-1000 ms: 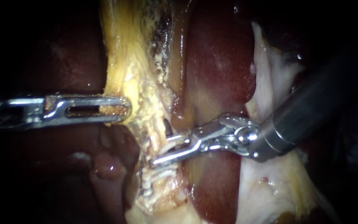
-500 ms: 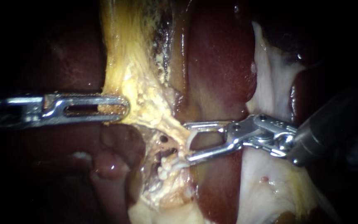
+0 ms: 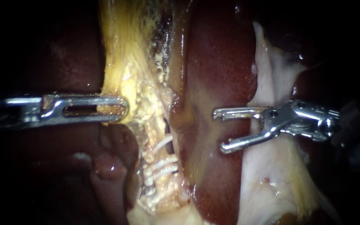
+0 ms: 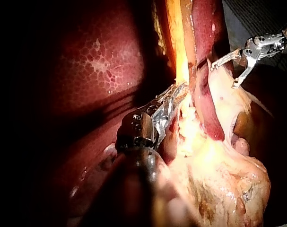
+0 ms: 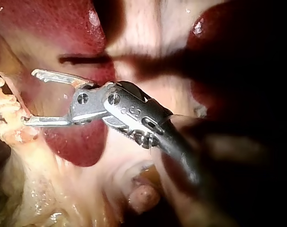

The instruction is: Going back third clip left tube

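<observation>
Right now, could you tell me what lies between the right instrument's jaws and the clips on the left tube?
In the endoscope view, a glossy dark red band of tissue separates the open right instrument from the white clips.

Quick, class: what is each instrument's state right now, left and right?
Left instrument: jaws shut on the yellow tissue.
Right instrument: jaws open, holding nothing.

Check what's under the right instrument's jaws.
The right instrument holds its jaws open and empty over dark red tissue; pale tissue lies under their hinge. The white clips sit apart, on yellow tissue. Anything beneath the red tissue is covered.
</observation>
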Motion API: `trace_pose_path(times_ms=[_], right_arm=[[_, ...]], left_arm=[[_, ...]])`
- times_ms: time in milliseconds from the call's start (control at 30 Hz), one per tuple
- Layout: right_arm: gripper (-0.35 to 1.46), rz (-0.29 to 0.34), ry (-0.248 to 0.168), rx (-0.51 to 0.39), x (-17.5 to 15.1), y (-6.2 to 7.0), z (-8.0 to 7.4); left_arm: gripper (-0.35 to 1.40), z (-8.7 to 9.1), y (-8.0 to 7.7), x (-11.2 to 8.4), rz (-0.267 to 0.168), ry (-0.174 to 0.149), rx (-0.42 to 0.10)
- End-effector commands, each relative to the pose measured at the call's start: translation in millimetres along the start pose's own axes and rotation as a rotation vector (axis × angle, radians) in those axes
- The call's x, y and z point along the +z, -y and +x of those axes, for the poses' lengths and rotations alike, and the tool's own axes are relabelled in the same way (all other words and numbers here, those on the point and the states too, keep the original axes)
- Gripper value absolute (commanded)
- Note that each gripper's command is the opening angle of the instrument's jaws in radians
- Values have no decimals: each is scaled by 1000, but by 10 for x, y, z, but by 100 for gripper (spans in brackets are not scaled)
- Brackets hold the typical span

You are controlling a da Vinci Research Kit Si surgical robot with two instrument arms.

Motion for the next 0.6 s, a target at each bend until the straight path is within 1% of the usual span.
trace_pose_path(times_ms=[33, 233, 433, 600], right_arm=[[60, 0, 3, -5, -1, 1, 2], [60, 0, 20, -53, -6, 7, 18], [60, -3, 27, -105, -7, 18, 38], [60, -6, 27, -145, -6, 24, 48]], left_arm=[[-35, 0, 0, 0, 0, 0, 0], [-35, 0, 0, 0, 0, 0, 0], [-35, 1, -3, 3, -1, 1, 2], [-35, 7, -7, 16, -8, 9, 5]])
